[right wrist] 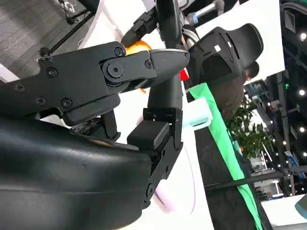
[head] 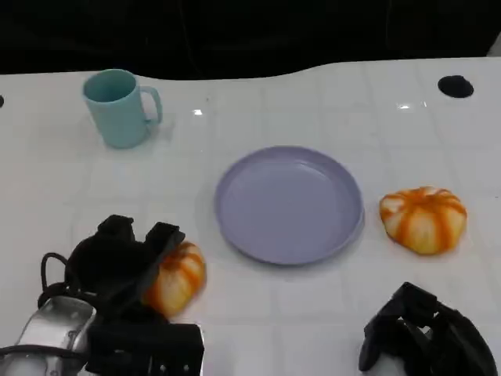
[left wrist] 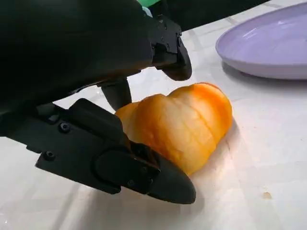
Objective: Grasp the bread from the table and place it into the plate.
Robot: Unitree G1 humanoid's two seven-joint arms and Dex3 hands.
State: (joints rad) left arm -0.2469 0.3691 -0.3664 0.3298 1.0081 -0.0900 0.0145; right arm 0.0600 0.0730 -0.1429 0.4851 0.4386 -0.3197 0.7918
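Left hand (head: 129, 262) has its fingers open around the bread (head: 176, 276), not lifted off the table yet, empty plate (head: 288, 205) just beyond it; right hand (head: 427, 333) idle, grip unclear.

I counted two breads on the table: one (head: 178, 276) lay between the fingers of my left hand (head: 125, 262), the other (head: 423, 218) sat just right of the plate. There was one plate (head: 288, 204), lilac, near the middle. One cup (head: 119, 106), pale teal with a handle, stood at the far left. My hands made two, the left on its bread and the right (head: 423, 333) low at the near right edge. One small dark round spot (head: 455, 86) marked the table's far right corner.
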